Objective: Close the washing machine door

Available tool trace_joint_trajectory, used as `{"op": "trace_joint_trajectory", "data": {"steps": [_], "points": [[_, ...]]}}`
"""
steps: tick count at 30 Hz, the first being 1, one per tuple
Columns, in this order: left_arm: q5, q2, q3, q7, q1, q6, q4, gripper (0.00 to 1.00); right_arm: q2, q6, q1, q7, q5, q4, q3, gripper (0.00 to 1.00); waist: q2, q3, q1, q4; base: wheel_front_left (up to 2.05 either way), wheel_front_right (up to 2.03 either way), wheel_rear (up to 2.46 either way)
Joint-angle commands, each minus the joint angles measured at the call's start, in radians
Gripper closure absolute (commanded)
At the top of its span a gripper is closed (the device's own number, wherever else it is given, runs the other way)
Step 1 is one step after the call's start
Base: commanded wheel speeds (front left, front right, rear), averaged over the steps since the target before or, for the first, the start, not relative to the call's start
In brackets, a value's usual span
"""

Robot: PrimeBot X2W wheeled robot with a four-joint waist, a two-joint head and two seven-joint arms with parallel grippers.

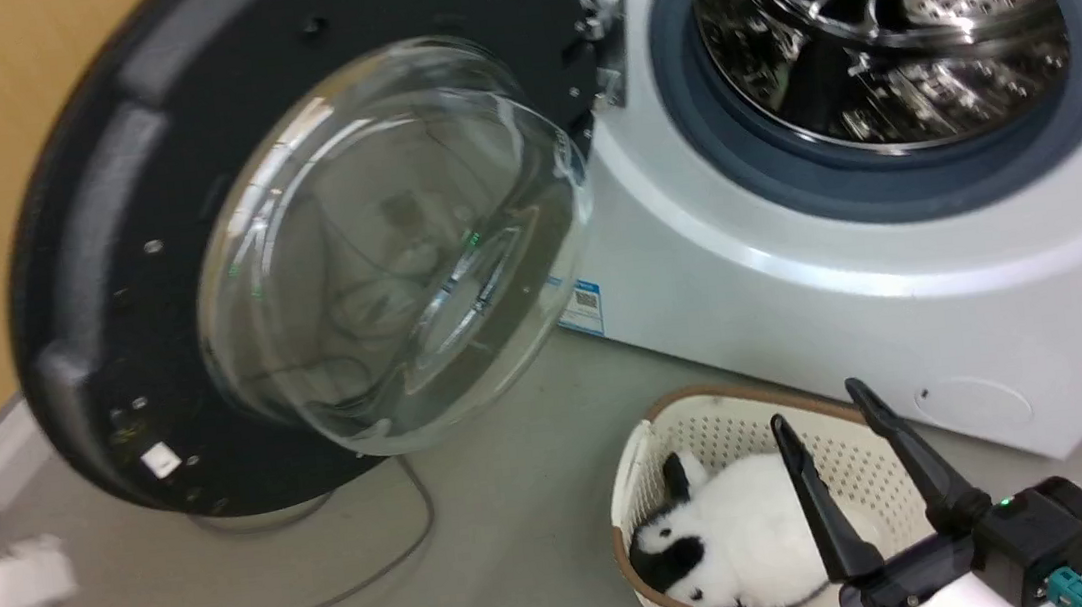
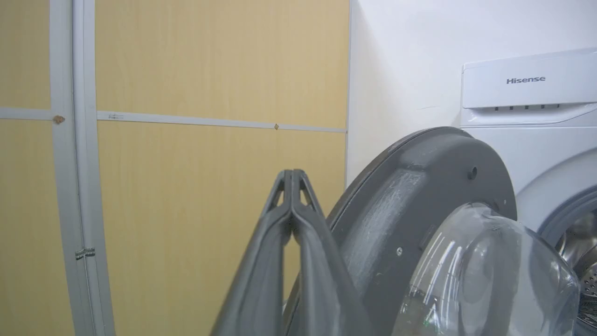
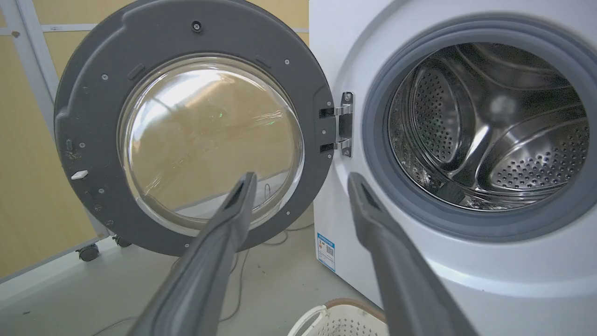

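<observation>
The washing machine door (image 1: 122,237) hangs wide open to the left of the white washing machine (image 1: 804,316), its matte black inner face and bulging glass bowl (image 1: 394,248) turned toward me. The steel drum (image 1: 884,26) is exposed inside the grey gasket. In the left wrist view my left gripper (image 2: 292,175) is shut with nothing in it, just left of the door (image 2: 396,196) rim and apart from it. My right gripper (image 1: 821,407) stands open at the lower right, over a basket. The right wrist view shows the right gripper (image 3: 301,178) open, facing the door (image 3: 88,102) and the hinge (image 3: 344,123).
A cream basket (image 1: 714,416) holding a black-and-white plush toy (image 1: 726,535) sits on the floor in front of the machine. A grey cable (image 1: 349,585) trails across the floor under the door. A tan panel wall (image 2: 186,186) stands behind the door.
</observation>
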Motion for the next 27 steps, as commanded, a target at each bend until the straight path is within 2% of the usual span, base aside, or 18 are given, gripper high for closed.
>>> {"op": "trace_joint_trajectory", "data": {"steps": [1, 7, 8, 9, 10, 13, 16, 20, 23, 27], "points": [[-0.049, 0.040, 0.042, -0.005, -0.059, -0.015, 0.066, 1.00, -0.002, 0.001, -0.018, -0.004, -0.009, -0.006, -0.002, 0.00, -0.0001, 0.043, 0.0000, -0.040, 0.00, 0.00, 0.00], [-0.237, 0.214, 0.128, 0.016, -0.253, -0.038, 0.331, 1.00, -0.018, 0.001, -0.049, -0.004, -0.014, -0.010, 0.002, 0.00, -0.0001, 0.093, 0.0000, -0.086, 0.00, 0.00, 0.00], [-0.237, 0.214, 0.128, 0.016, -0.253, -0.038, 0.331, 1.00, -0.018, 0.001, -0.049, -0.004, -0.014, -0.010, 0.002, 0.00, -0.0001, 0.093, 0.0000, -0.086, 0.00, 0.00, 0.00], [-0.294, 0.266, 0.140, 0.052, -0.303, -0.041, 0.421, 1.00, -0.019, 0.001, -0.060, -0.004, -0.014, -0.010, 0.005, 0.00, -0.0001, 0.105, 0.0000, -0.100, 0.00, 0.00, 0.00], [-0.294, 0.266, 0.140, 0.052, -0.303, -0.041, 0.421, 1.00, -0.019, 0.001, -0.060, -0.004, -0.014, -0.010, 0.005, 0.00, -0.0001, 0.105, 0.0000, -0.100, 0.00, 0.00, 0.00], [-0.437, 0.305, 0.181, 0.160, -0.386, -0.042, 0.568, 1.00, -0.021, 0.001, -0.071, -0.004, -0.013, -0.009, 0.008, 0.00, -0.0001, 0.116, 0.0000, -0.113, 0.00, 0.00, 0.00], [-0.583, 0.333, 0.240, 0.304, -0.459, -0.041, 0.714, 1.00, -0.021, 0.001, -0.075, -0.004, -0.012, -0.008, 0.009, 0.00, -0.0001, 0.120, 0.0000, -0.122, 0.00, 0.00, 0.00], [-0.766, 0.348, 0.336, 0.503, -0.532, -0.007, 0.875, 1.00, -0.020, 0.001, -0.077, -0.004, -0.011, -0.007, 0.010, 0.00, -0.0001, 0.122, 0.0000, -0.131, 0.00, 0.00, 0.00], [-0.877, 0.347, 0.387, 0.645, -0.562, 0.007, 0.943, 1.00, -0.019, 0.001, -0.078, -0.004, -0.011, -0.006, 0.012, 0.00, -0.0001, 0.121, 0.0000, -0.135, 0.00, 0.00, 0.00], [-0.990, 0.326, 0.393, 0.861, -0.564, -0.016, 0.946, 1.00, -0.017, 0.001, -0.076, -0.004, -0.011, -0.007, 0.011, 0.00, -0.0001, 0.115, 0.0000, -0.132, 0.00, 0.00, 0.00]]}}
